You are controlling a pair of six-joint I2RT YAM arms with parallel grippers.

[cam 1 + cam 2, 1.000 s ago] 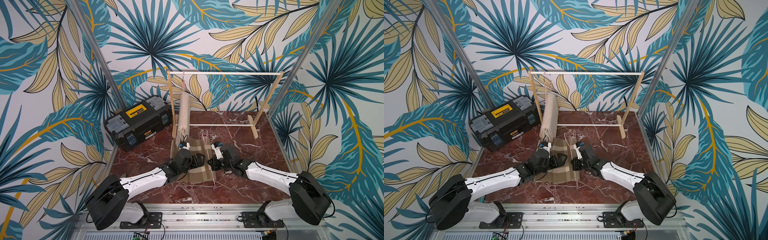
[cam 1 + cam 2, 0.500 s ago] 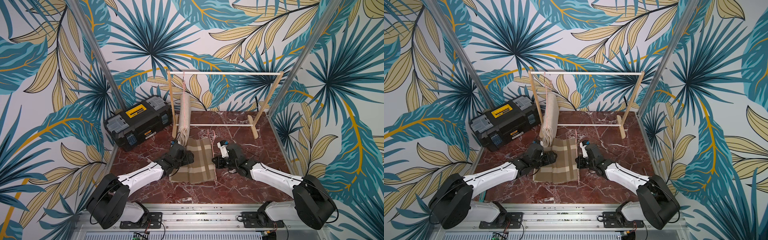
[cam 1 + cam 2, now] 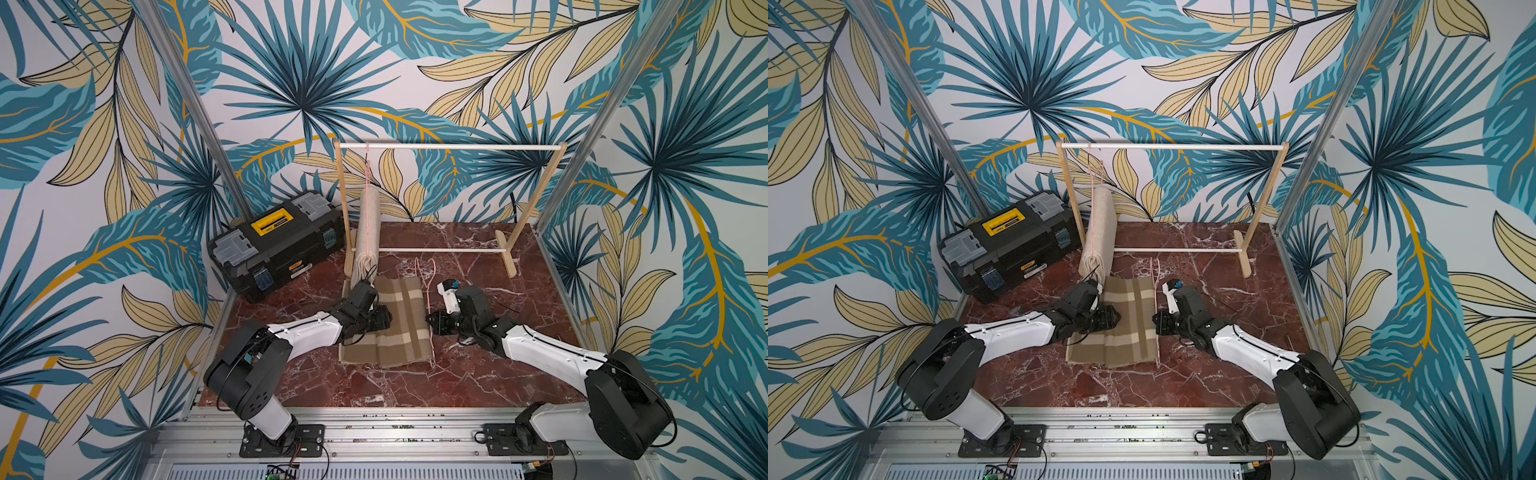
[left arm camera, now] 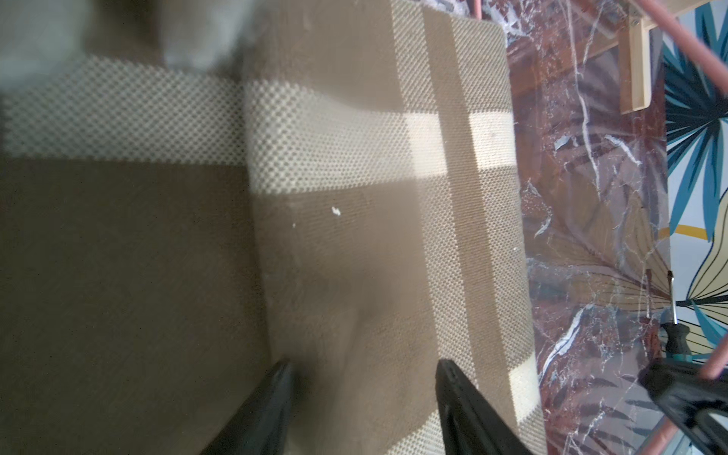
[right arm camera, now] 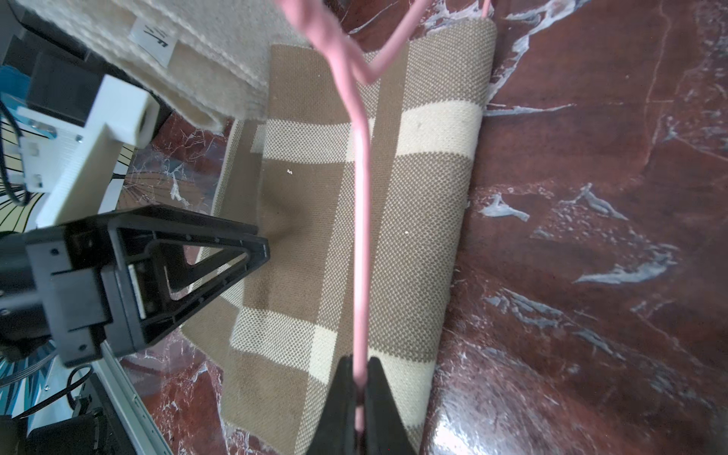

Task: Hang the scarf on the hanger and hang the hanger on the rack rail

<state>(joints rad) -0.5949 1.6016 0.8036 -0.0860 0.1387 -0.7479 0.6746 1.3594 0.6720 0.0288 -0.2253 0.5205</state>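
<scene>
Scarf [image 3: 401, 328]: plaid brown/cream, folded, flat on bench [image 3: 478, 374], in front of wooden rack [image 3: 449, 146].
Hanger [image 5: 362, 236]: pink wire, runs along scarf's right edge.
Left pincer [image 4: 364, 366]: abt half open, tips down on scarf, cloth puckered btwn them.
Right pincer [image 5: 359, 360]: closed tight on hanger wire.
Vs 1 s ago: left pincer narrower; right arm pulled back from over scarf to its right edge.

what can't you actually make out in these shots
pink wire hanger: hook cut off by the right wrist view's edge
left pincer: tips hidden under its own body in both top views
white label on the hanging cream scarf: print too small
blurred grey patch, left wrist view: unidentifiable
</scene>
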